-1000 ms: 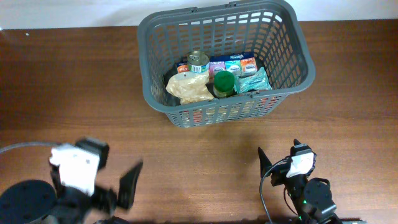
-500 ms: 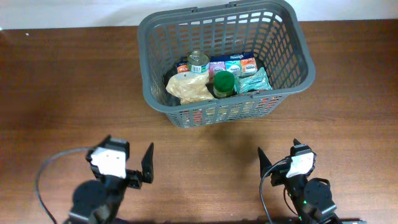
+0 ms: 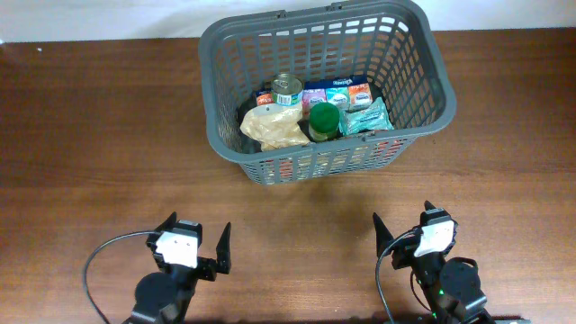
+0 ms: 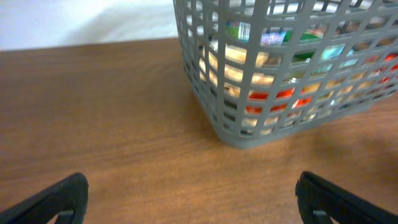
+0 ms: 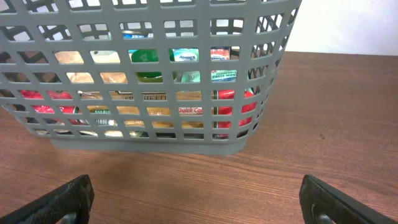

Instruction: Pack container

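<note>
The container, a large dark grey slotted basket (image 3: 430, 85), stands at the back middle of the wooden table. It holds a tin can (image 3: 287, 88), a green-lidded jar (image 3: 324, 117), a pale bag (image 3: 274, 129), small cartons (image 3: 337, 92) and a teal packet (image 3: 369, 117). The basket also shows in the left wrist view (image 4: 249, 134) and the right wrist view (image 5: 149, 140). My left gripper (image 3: 194, 241) is open and empty near the front edge, left of centre. My right gripper (image 3: 401, 225) is open and empty near the front edge, right of centre. Both sit well short of the basket.
The brown wooden table (image 3: 108, 135) stretches bare to the left of the basket and between the basket and both grippers. A white wall strip (image 3: 90, 18) runs along the table's far edge. A black cable (image 3: 99, 261) loops by the left arm.
My left arm has swung right and turned toward the basket, settling left of centre at the front edge, with its fingers open. The right arm and the basket have not moved.
</note>
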Robot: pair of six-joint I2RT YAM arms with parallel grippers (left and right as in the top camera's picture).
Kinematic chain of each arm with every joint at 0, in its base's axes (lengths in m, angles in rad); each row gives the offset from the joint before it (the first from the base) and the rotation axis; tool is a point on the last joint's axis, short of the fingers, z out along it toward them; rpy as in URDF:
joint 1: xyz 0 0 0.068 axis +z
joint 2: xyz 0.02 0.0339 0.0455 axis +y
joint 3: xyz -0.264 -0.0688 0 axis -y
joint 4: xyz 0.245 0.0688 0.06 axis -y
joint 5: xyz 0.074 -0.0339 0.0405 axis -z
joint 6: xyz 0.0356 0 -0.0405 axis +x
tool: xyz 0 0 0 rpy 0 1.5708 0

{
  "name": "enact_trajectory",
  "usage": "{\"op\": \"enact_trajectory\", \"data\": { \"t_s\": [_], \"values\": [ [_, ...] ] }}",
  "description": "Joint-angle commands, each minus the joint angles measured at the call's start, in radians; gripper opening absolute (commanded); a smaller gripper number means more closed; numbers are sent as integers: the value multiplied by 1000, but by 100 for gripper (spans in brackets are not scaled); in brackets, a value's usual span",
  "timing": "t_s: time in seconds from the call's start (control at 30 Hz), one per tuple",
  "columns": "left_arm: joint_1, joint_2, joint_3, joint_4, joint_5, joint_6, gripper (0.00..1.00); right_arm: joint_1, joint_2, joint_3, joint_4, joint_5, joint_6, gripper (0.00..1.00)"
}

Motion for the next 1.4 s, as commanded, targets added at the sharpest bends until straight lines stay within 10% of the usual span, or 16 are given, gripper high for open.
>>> {"op": "enact_trajectory", "data": {
  "t_s": [0.0, 1.37],
  "values": [
    [1, -9, -67, 50, 16, 19, 99, -6, -11, -8, 0, -2, 0, 99],
    [-11, -8, -79, 68, 4, 19, 99, -6, -11, -8, 0, -2, 0, 99]
  ]
}}
